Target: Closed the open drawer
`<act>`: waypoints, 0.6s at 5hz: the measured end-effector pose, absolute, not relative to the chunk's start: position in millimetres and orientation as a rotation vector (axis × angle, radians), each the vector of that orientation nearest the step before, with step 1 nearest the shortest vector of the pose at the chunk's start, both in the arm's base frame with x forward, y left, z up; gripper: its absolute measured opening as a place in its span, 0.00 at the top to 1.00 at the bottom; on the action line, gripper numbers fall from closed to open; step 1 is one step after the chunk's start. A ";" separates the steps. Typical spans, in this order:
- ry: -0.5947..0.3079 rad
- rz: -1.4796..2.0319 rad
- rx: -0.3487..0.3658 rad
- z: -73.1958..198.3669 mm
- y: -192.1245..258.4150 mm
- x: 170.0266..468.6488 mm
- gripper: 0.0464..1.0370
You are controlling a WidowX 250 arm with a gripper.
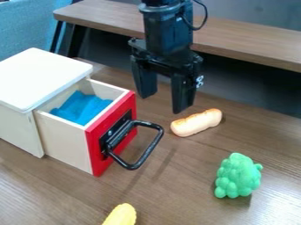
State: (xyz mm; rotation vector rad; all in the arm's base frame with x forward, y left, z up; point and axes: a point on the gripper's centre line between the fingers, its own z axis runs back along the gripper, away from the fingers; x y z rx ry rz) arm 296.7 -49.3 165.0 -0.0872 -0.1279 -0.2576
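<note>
The gripper (162, 103) hangs above the table, to the right of the drawer's back corner, its two fingers apart with nothing between them. A wooden drawer (63, 136) with a red front (96, 152) stands pulled out of its white-topped box (38, 77) at the left. Blue cloth-like material (82, 107) lies inside the drawer. A black loop handle (154, 145) sticks out from the red front toward the right, below the gripper and apart from it.
A tan bread-like toy (197, 122) lies just right of the gripper. Green toy broccoli (238, 176) sits at the right, and a yellow object (122, 215) is at the bottom edge. Behind runs a raised wooden shelf (247, 38).
</note>
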 end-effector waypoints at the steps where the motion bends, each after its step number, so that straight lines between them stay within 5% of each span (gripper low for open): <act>1: -0.102 -0.255 -0.088 157.1 -49.4 298.0 0.04; 3: -0.096 -0.244 -0.081 147.7 -51.9 324.8 0.04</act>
